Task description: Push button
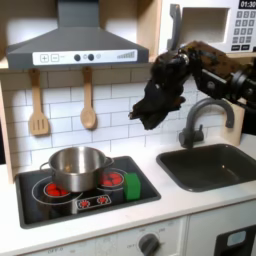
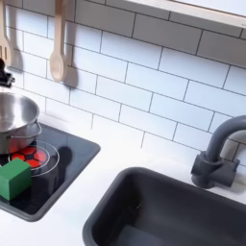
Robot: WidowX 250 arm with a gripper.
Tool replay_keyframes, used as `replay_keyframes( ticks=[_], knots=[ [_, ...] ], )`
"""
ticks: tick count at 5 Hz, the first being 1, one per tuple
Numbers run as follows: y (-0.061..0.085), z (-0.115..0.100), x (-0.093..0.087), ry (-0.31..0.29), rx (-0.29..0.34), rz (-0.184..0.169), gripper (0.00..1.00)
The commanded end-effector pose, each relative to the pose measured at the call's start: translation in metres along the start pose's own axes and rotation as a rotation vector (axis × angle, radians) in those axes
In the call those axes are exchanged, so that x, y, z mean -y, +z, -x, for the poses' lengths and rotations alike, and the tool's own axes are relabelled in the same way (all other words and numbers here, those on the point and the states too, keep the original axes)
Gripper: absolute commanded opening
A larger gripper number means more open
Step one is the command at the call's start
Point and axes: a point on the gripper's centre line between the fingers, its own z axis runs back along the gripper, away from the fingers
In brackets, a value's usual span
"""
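Two small dark buttons were seen in the first exterior view, set in a level row on the front face of the hood. They faced outward into the room, the row's long axis running from side to side. One white panel was set beside them toward the first exterior view's left.

Below the hood, two wooden utensils were hung upright on the tiled wall: one spatula and one spoon. One steel pot was placed on the stove, with one green block just beside it and two red dials along the front edge.

The gripper was held in the air, lower than the buttons and toward the first exterior view's right. How far the claw was parted could not be told, and nothing was seen in it.

One faucet and one sink were seen further right.
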Motion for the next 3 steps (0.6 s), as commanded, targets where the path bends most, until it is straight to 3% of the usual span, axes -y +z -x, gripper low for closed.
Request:
replay_keyframes(
  ticks=[1,3],
  knots=[
    [-0.006,-0.022,-0.004,0.001,0.057,0.022,0.00],
    [-0.003,-0.047,-0.018,0.028,0.126,0.024,0.00]
  ],
)
